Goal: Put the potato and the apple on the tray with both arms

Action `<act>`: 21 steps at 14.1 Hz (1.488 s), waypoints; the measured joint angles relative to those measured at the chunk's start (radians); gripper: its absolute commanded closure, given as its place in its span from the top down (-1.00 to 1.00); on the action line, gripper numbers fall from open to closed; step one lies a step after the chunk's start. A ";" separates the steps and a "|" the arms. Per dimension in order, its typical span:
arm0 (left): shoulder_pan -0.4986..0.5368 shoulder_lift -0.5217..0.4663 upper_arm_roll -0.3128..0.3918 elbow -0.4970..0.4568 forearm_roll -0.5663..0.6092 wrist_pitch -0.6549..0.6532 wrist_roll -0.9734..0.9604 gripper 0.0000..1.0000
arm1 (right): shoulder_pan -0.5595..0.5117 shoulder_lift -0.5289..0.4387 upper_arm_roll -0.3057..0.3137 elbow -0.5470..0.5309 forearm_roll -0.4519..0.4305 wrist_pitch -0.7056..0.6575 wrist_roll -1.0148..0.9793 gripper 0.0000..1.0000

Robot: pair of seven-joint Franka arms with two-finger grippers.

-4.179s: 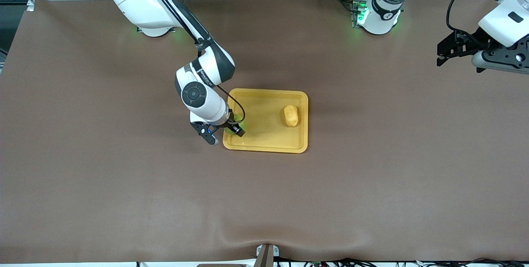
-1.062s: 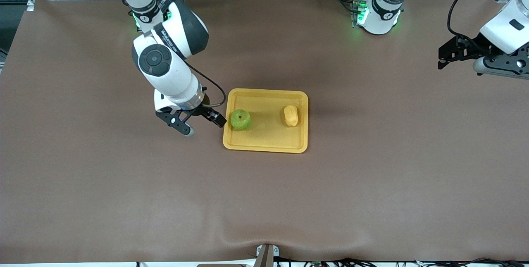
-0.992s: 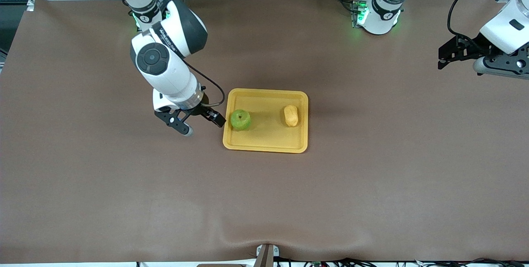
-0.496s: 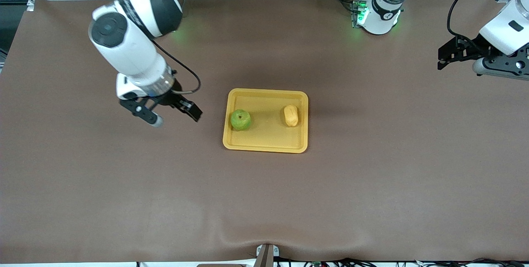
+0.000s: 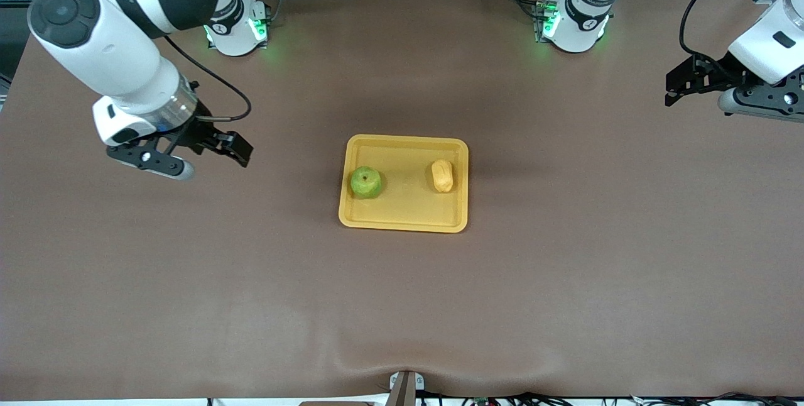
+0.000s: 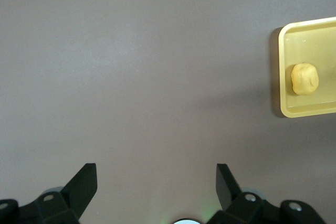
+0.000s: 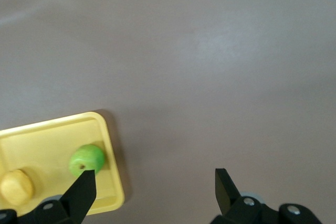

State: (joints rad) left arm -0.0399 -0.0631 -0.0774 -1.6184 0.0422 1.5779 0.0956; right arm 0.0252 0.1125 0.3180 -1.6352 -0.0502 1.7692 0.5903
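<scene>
The yellow-orange tray (image 5: 405, 216) lies mid-table. The green apple (image 5: 365, 181) rests on it at the end toward the right arm, and the yellow-orange potato (image 5: 443, 176) at the end toward the left arm. My right gripper (image 5: 207, 158) is open and empty, up over bare table toward the right arm's end, well clear of the tray. Its wrist view shows the apple (image 7: 86, 160), potato (image 7: 16, 187) and tray (image 7: 113, 182). My left gripper (image 5: 681, 82) is open and empty, waiting high over the left arm's end; its wrist view shows the potato (image 6: 305, 78) on the tray (image 6: 307, 111).
The brown table cloth (image 5: 402, 305) covers the whole table. Both arm bases (image 5: 235, 32) (image 5: 575, 26) stand along the table's edge farthest from the front camera. A small bracket (image 5: 405, 387) sits at the nearest edge.
My right gripper has let go of the apple on the tray, risen and swung away toward the right arm's end of the table. The left arm has not moved.
</scene>
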 measured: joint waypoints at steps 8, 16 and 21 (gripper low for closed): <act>0.000 0.001 0.000 0.000 0.000 0.000 0.000 1.00 | -0.025 -0.006 -0.136 0.158 -0.017 -0.247 -0.415 1.00; 0.000 0.001 0.000 0.000 0.000 0.000 0.000 1.00 | -0.029 -0.010 -0.291 0.286 0.005 -0.388 -0.634 1.00; 0.000 0.001 0.000 0.000 0.000 0.000 0.000 1.00 | -0.030 -0.025 -0.452 0.291 0.106 -0.425 -0.770 1.00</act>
State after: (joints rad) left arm -0.0398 -0.0623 -0.0776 -1.6184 0.0422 1.5779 0.0956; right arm -0.0047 0.0872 -0.1337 -1.3438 0.0554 1.3440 -0.1799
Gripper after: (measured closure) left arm 0.000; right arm 0.000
